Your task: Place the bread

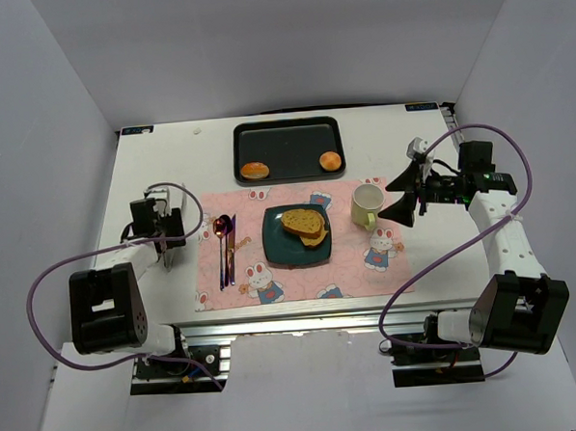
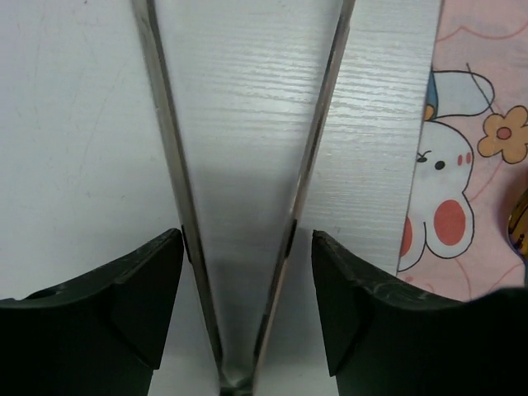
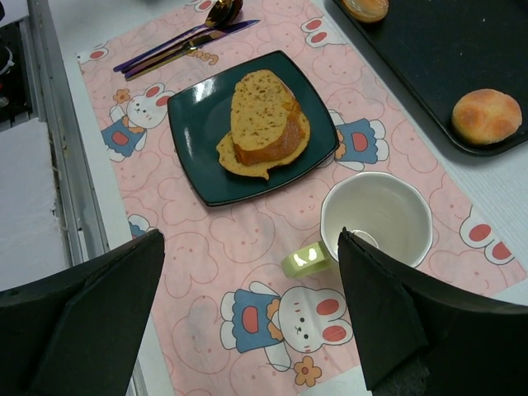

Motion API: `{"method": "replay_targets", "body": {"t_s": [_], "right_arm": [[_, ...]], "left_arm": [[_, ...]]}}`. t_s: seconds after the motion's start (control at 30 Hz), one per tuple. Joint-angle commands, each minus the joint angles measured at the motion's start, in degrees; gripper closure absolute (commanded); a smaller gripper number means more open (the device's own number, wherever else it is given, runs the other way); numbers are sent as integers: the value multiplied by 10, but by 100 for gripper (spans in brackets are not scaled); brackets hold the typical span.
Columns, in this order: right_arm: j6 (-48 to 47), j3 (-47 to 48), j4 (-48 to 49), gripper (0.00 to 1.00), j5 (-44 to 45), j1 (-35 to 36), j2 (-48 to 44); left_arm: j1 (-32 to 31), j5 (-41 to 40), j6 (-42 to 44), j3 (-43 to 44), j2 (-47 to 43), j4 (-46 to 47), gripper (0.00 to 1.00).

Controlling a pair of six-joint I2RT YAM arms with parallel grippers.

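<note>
The bread [image 1: 305, 224], two overlapping slices, is lying on the dark plate [image 1: 276, 257] at centre frame. The left gripper [image 2: 247, 239] and right gripper [image 3: 252, 238], at either side, are hanging with jaws apart.

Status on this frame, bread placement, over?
Right hand open, empty, near mug. Left hand around tongs, grip unclear. Both bread slices stacked on plate. Nothing blocking.

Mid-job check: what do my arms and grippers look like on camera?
The left arm and right arm have black joint housings and white links, each with a looping purple cable. The left gripper and right gripper have matte black wedge-shaped fingers.
</note>
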Motion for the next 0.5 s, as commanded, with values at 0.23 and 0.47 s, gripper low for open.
{"method": "replay_targets", "body": {"t_s": [0.23, 0.47], "right_arm": [[133, 39, 49, 11, 111, -3, -4], [316, 49, 160, 10, 321, -3, -29]], "left_arm": [[20, 8, -29, 21, -74, -29, 10], [20, 61, -134, 26, -208, -36, 2]]}}
